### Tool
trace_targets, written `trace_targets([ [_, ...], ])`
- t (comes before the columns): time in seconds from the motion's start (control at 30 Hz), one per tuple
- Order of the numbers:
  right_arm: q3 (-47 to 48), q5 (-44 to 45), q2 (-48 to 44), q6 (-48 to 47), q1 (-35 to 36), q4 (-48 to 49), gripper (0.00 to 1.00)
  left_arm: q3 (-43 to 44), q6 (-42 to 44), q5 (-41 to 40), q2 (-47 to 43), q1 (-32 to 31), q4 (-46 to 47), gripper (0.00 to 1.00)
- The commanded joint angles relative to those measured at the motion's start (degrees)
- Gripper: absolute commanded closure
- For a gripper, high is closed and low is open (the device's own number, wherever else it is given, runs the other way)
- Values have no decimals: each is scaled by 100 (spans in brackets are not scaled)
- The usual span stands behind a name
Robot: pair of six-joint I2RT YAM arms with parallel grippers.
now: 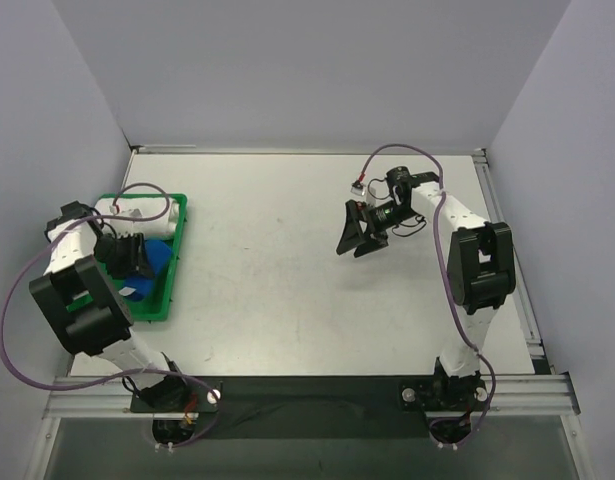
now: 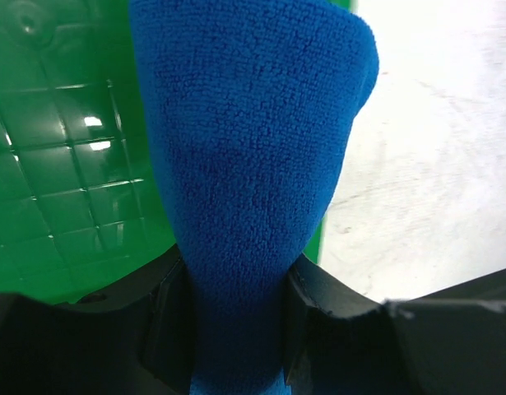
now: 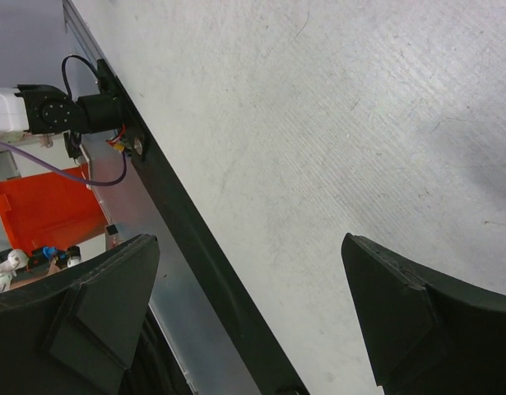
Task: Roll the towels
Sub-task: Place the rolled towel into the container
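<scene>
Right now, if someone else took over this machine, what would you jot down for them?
Left hand: shut on the blue towel, over the green tray.
Right hand: open, empty, above the table.
White towel: at the tray's far end, it seems.
Done: can't tell whether either towel is rolled.
Left: check that, then roll whatever isn't.

Light is bright and even, from above. Shadows on the table [image 3: 318, 123] are faint and soft-edged. Small white glare spots sit on the green tray [image 2: 55, 206] (left wrist view), while the blue towel [image 2: 253, 164] shows crisp texture.
</scene>
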Motion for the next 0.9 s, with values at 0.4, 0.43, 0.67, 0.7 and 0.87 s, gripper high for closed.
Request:
trace_targets([
  [0.4,39,-243,51,-216,-124,-340,0,482,-998,-838,1278,-64,1358,100],
  [0.43,39,-252,60,-216,-124,-340,0,456,-1050,-821,1287,-90,1411,100],
  [0.67,74,-296,139,-199,-141,-357,0,122,-1209,-759,1200,-582,1631,100],
  [0.7,66,-296,139,-199,-141,-357,0,104,-1244,-733,1191,-635,1648,100],
  [0.87,83,-304,130,-216,-176,-383,0,52,-1279,-706,1182,-671,1631,100],
])
